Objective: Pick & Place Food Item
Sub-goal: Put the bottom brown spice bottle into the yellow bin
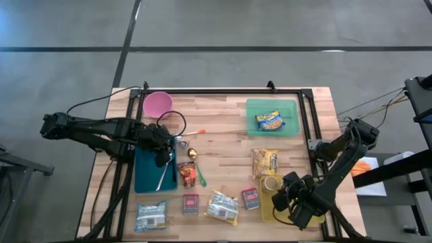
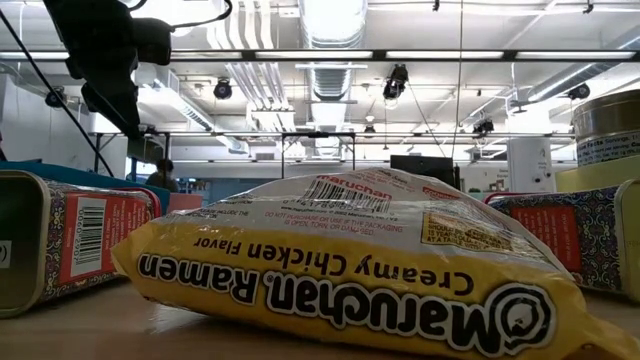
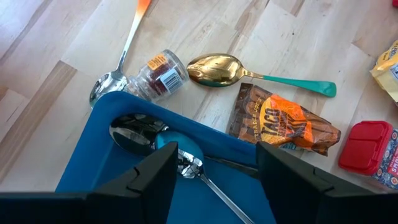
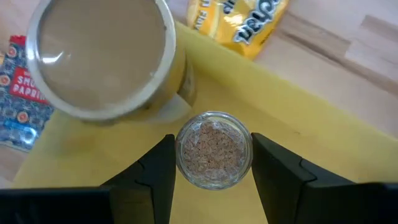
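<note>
My right gripper hangs over the yellow tray at the table's near right, shut on a small glass jar of brown granules. A round can with a pale lid stands in the tray just beside it. My left gripper stands open above the blue tray at the table's left. Spoons lie in that tray under its fingers. On the wood past the tray are a taco seasoning packet and a small spice jar on its side. My right gripper pinches the small jar's round wall between its two fingers, one on each side. The fingers come from above, pointing steeply down, and the jar is upright, seen end-on. Whether its base rests on the yellow tray I cannot tell.
A green tray with a yellow packet stands at the far right, a pink bowl at the far left. Ramen packs, small tins and a gold spoon lie on the wood between.
</note>
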Tool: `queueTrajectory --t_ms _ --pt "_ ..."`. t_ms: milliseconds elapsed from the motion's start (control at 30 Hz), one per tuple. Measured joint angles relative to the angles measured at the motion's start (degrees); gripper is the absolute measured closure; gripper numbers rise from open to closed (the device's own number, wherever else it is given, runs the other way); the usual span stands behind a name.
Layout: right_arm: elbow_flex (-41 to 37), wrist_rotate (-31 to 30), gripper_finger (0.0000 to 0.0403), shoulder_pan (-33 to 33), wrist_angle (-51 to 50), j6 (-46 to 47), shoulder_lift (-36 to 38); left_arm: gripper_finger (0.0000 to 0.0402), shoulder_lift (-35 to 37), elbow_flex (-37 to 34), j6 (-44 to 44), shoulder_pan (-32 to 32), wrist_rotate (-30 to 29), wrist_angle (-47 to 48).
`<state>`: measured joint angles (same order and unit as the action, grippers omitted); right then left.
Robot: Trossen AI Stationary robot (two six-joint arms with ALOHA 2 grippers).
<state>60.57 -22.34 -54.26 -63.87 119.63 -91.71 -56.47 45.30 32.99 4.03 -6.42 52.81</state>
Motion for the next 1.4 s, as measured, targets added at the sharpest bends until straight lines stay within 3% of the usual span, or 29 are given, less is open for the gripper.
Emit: queueTrajectory --t_ms 533,767,1400 --pt "-5.22 -0.19 0.0237 0.26 5.55 1.01 -0.1 0.018 0.0 0.0 0.66 0.0 0.0 -0.01" --pt "-6.42 -0.21 0.0194 0.26 7.28 0.35 -0.12 0.018 0.0 0.0 1.49 0.0 0.0 0.01" --pt "-6.38 0.23 0.0185 0.33 7.71 -0.05 -0.12 0.018 0.0 0.0 1.53 0.0 0.0 0.03"
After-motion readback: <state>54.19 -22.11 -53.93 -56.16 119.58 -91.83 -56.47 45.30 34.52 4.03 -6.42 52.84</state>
